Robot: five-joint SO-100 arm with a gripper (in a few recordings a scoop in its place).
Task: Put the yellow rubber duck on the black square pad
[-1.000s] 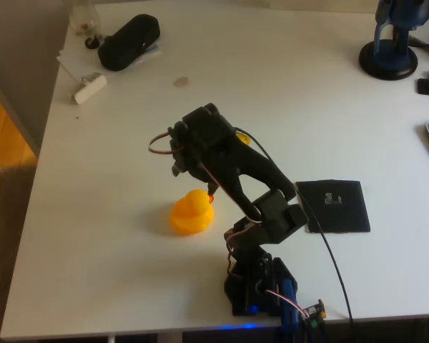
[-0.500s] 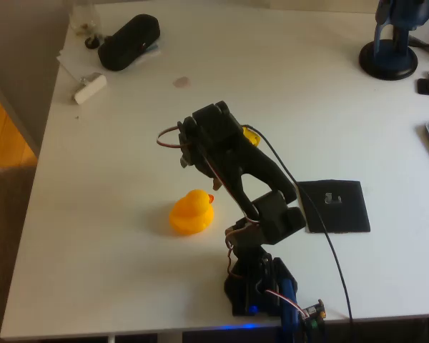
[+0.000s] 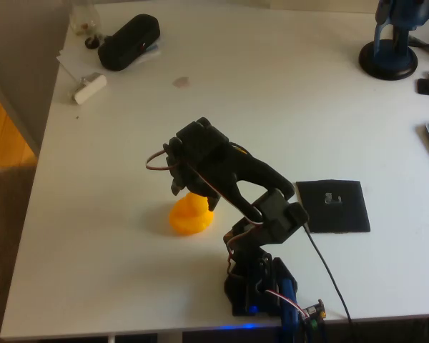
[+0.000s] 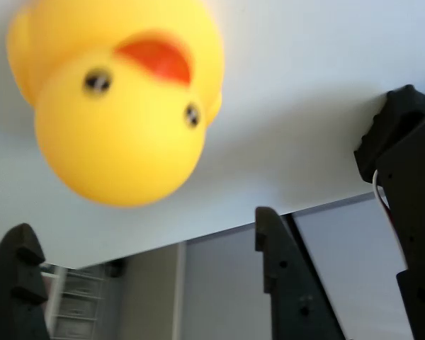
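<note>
Overhead view. Desk [image 3: 114,143] white, seen from above. Yellow rubber duck [image 3: 188,216] standing on the bare desk, left of the arm's base, its upper right part hidden under the black arm. Hand [image 3: 188,187] hanging directly over the duck; finger tips too dark against the arm to separate here. Black square pad [image 3: 333,206] lying flat to the right of the arm, well apart from the duck, with a small pale mark near its far edge and nothing on it. Cable running from the pad's near left corner to the desk's front edge. Dark oblong pouch [image 3: 129,41] at the far left corner, beside some white paper [image 3: 73,63] and a small white block [image 3: 89,88]. Faint brownish spot [image 3: 180,82] on the desk a little right of the pouch. Blue stand with a round dark base [image 3: 389,58] at the far right corner.

Wrist view. Picture upside down. Duck [image 4: 117,95] large and blurred in the upper left, face to the camera, red-orange beak and two dark eyes showing. Two black fingers [image 4: 287,283] rising from the lower edge, spread wide apart, released, nothing between them. Duck clear of both fingers, not touched by either. White desk surface behind the duck.
</note>
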